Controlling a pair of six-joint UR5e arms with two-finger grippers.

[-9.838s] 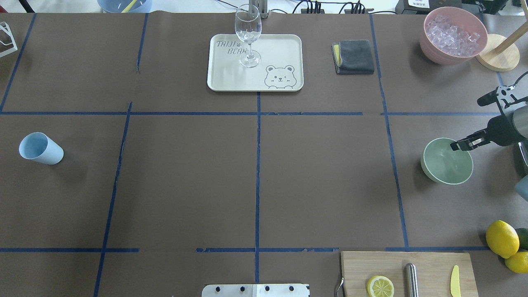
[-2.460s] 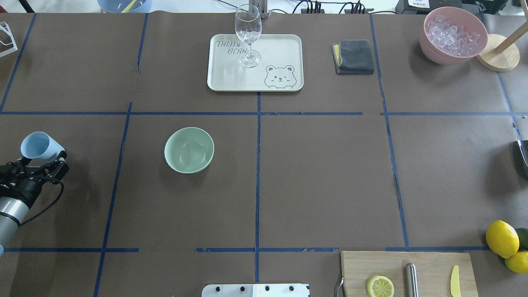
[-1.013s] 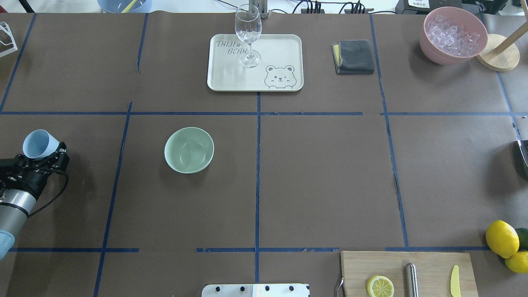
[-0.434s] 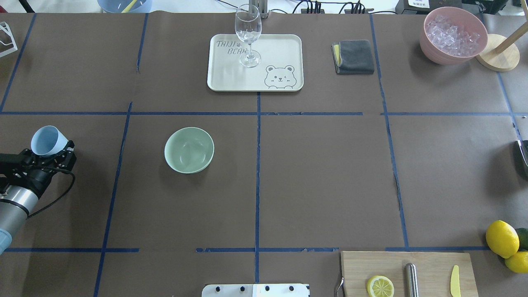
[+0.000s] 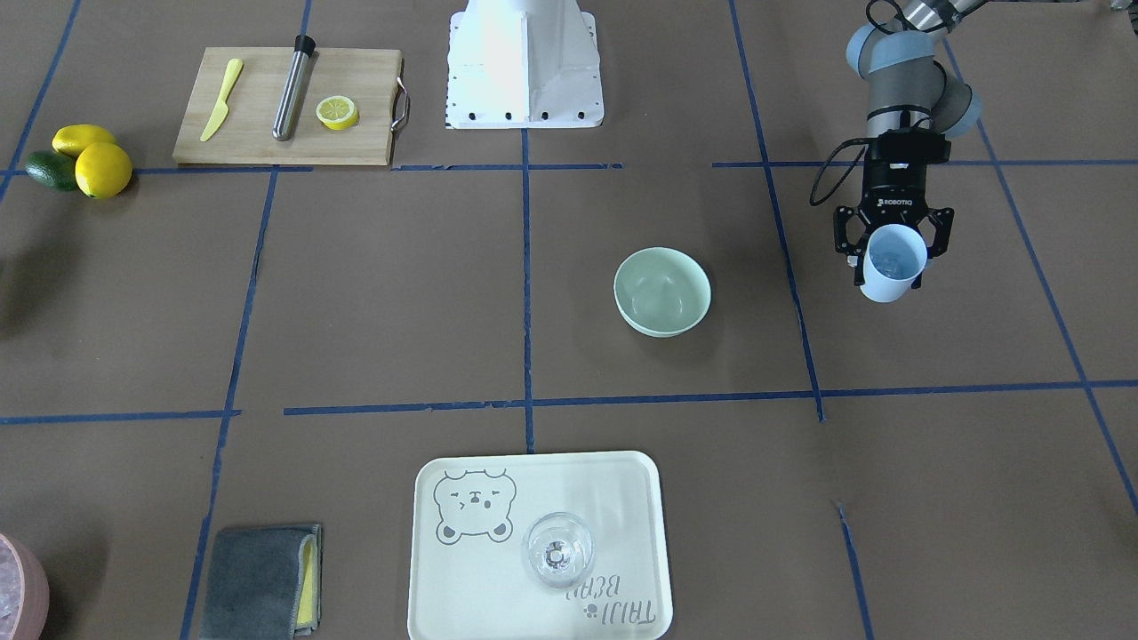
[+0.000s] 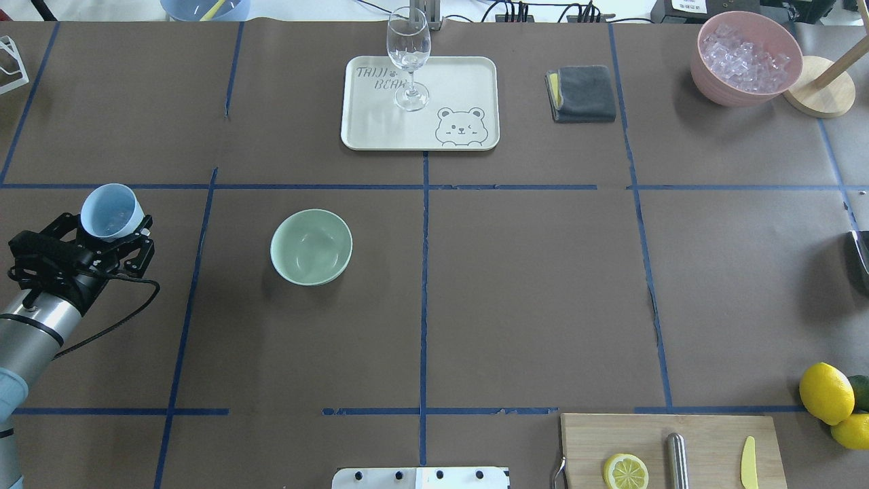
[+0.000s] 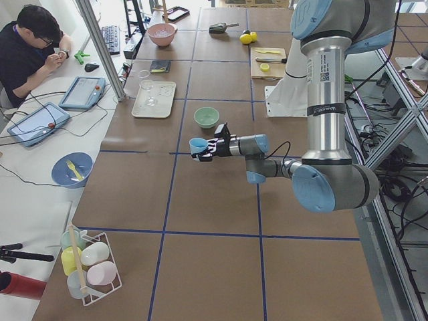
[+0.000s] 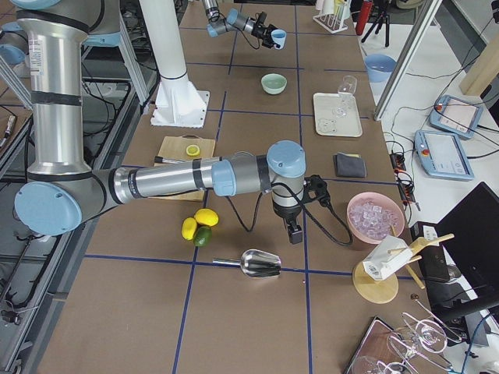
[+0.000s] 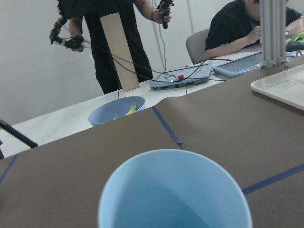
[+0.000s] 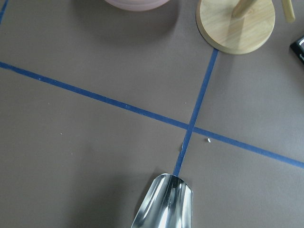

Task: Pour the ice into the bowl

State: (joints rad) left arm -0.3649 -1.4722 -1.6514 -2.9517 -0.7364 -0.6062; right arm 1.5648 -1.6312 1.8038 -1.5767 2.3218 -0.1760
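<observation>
- The left gripper (image 6: 108,227) is clamped on a pale blue plastic cup (image 6: 108,210), with one finger on each side of the cup wall.
- The cup mouth faces upward. In the exterior left view the cup appears lifted off the brown table covering (image 6: 529,292).
- The cup interior shows a faint gloss in the front-facing view. Whether it contains anything cannot be determined.
- The round pale mint-green bowl (image 6: 311,246) stands upright on the table, in the grid cell just left of the centre tape line. It is well apart from the cup, on the side toward the table centre.
- The mint-green bowl interior shows as bare.
- The visible ice (image 6: 745,58), small clear glossy cubes, is heaped in a round pink bowl (image 6: 709,85) at the far right corner of the table, well apart from the mint-green bowl.
- The right gripper (image 8: 294,232) points down at the table near a shiny metal scoop (image 8: 261,265). It shows only in the exterior right view, with its jaws wide open.
- A cream rectangular tray (image 6: 468,75) at the far centre carries an upright clear wine glass (image 6: 409,61).
- A folded grey cloth (image 6: 584,94) lies between the tray and the pink bowl.
</observation>
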